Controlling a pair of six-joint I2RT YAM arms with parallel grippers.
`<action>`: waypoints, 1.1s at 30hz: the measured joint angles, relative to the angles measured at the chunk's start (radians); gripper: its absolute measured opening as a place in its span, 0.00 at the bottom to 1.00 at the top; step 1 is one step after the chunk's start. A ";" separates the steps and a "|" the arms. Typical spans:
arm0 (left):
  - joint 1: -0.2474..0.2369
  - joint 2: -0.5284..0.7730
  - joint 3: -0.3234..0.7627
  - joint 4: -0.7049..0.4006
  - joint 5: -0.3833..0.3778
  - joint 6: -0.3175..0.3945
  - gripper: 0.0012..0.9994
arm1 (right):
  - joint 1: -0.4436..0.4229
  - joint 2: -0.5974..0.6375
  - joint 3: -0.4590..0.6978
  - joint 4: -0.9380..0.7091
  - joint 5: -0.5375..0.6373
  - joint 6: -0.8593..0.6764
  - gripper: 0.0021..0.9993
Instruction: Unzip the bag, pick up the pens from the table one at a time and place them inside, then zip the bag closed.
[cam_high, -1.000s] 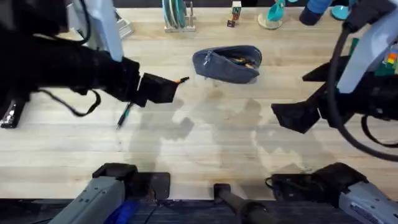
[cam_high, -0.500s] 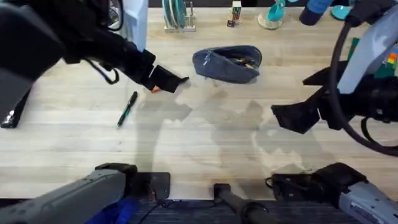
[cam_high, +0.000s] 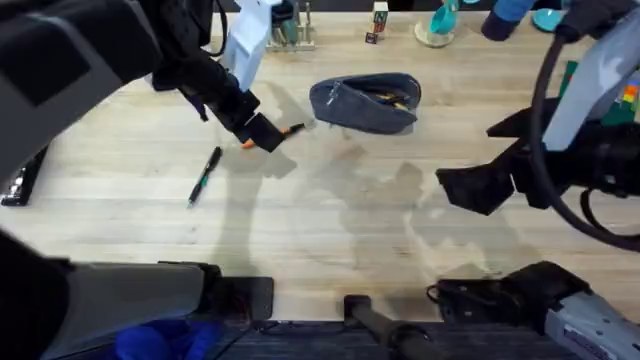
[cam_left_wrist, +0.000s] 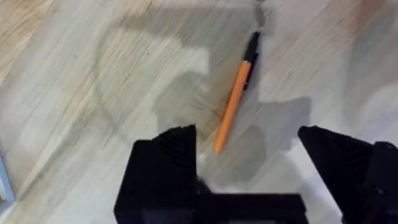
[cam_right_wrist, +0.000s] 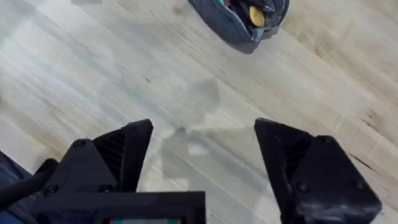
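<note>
My left end effector (cam_left_wrist: 245, 152) hangs released over the orange pen (cam_left_wrist: 237, 93), which lies flat on the counter (cam_high: 330, 230) with its black tip pointing away from my fingers (cam_left_wrist: 171, 149). In the overhead view the pen (cam_high: 290, 130) lies just beside the grey-blue pencil pouch (cam_high: 365, 103), whose zipper already gapes with coloured things inside. The black pen (cam_high: 204, 175) lies well apart, nearer my own base.

The risk I see is the descent. The orange pen sits closer to one finger than the other, and at a slant to the gap, so closing may nudge it into a roll instead of pinching it. A slim, round barrel on smooth wood would skid easily. If I come down too far, my fingertips may jam against the counter.

My right end effector (cam_right_wrist: 199, 162) hovers released, near the pouch (cam_right_wrist: 245, 18) but clear of it, so the pouch is unheld and could slide when I push a pen in.
</note>
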 joint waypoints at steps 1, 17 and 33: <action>0.000 0.012 0.000 0.007 -0.006 0.011 0.99 | 0.000 0.000 0.000 0.000 0.000 0.000 1.00; 0.000 0.231 0.000 0.128 -0.038 0.136 0.94 | 0.000 0.000 0.000 0.000 0.000 0.002 1.00; 0.000 0.255 0.014 0.139 -0.014 0.147 0.43 | 0.000 0.000 0.000 0.000 0.000 0.002 1.00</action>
